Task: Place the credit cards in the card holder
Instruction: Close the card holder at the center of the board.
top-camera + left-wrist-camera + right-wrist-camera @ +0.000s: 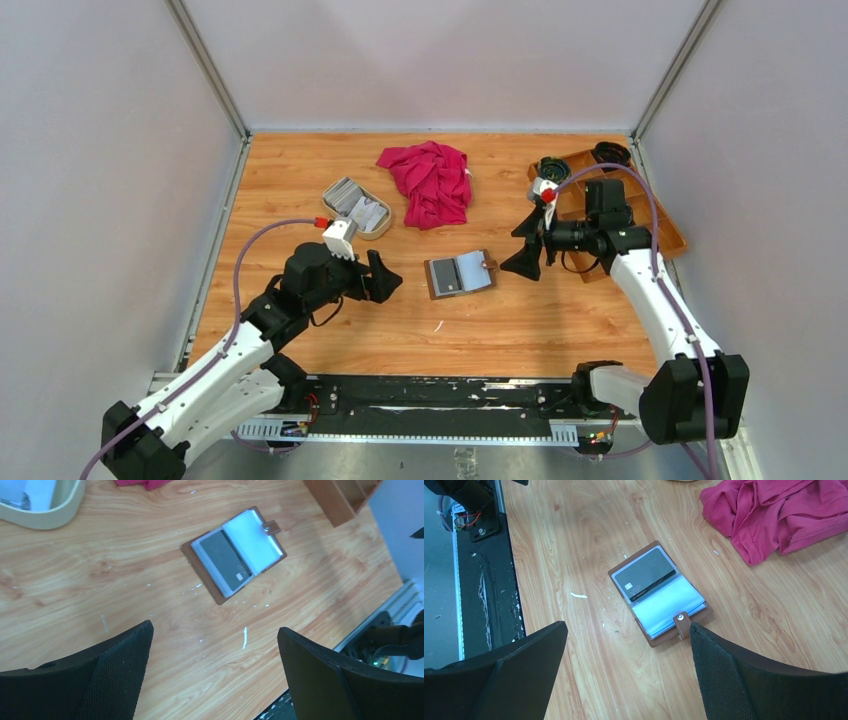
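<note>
Slick wooden tabletop (300, 170): card holder (459, 274) lies open between left gripper (388, 280) and right gripper (527, 243), both spread wide, empty; unpinned, it may skid. Thin credit cards (345, 196), beyond the left fingers, could slip.

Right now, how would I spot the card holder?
Start at the middle of the wooden table, just nearer than the pink cloth. The card holder lies open there: a small brown wallet showing a dark card, unlike the beige dish.
</note>
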`<state>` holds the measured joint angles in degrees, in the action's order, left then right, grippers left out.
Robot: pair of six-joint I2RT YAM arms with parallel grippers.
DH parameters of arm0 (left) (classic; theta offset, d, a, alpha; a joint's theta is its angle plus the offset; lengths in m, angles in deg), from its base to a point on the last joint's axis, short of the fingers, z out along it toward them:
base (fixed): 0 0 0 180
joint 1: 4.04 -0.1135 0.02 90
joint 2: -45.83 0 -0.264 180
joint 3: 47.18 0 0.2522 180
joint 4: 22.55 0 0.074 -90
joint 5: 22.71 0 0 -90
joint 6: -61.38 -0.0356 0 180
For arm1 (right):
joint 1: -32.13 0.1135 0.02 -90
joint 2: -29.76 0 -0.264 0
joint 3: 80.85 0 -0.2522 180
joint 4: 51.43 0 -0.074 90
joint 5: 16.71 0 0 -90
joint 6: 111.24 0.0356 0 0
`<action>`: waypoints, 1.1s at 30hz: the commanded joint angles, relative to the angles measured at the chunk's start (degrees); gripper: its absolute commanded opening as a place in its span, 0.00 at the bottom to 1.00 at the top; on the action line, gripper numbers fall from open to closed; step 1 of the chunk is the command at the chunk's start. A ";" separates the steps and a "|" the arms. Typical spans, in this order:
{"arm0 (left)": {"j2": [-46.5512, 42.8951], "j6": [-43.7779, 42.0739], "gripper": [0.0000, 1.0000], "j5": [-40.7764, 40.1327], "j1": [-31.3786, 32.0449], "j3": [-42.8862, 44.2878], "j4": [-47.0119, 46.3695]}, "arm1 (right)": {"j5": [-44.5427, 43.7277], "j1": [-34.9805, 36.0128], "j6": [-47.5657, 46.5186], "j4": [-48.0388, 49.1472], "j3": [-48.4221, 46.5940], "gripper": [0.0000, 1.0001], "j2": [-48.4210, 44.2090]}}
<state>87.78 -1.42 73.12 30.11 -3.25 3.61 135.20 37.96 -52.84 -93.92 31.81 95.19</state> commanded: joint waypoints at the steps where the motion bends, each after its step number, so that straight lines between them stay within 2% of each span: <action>1: 0.04 7.01 1.00 4.36 -0.50 -3.57 -11.16 | 0.00 -0.90 -2.05 0.52 1.15 0.95 0.49; 4: 1.83 9.84 1.00 5.06 -0.58 -5.46 -15.11 | -0.55 -0.89 -2.28 0.52 1.38 0.95 0.55; 14: 6.70 10.06 1.00 3.81 -0.53 -5.62 -16.21 | -2.07 -0.82 -2.86 0.52 1.56 0.95 1.62; 22: 14.83 15.39 0.98 7.74 -0.57 -7.78 -26.58 | -4.87 -0.49 -3.32 -0.46 0.89 0.94 4.25; 27: 17.80 15.34 0.97 9.22 -0.51 -6.56 -27.61 | -5.06 0.13 -4.99 -0.71 0.85 0.93 6.07; 30: 18.10 15.06 0.96 9.46 -0.58 -6.69 -27.61 | -4.13 1.97 -11.90 -3.19 -0.32 0.93 8.87; 33: 17.78 14.75 0.95 9.70 -0.57 -7.33 -27.61 | -3.25 4.26 -26.89 -10.61 -2.99 0.93 12.18</action>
<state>105.75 13.60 81.56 29.83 -10.70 -21.83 130.66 39.40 -62.24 -95.34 32.11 104.02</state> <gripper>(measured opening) 0.959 0.928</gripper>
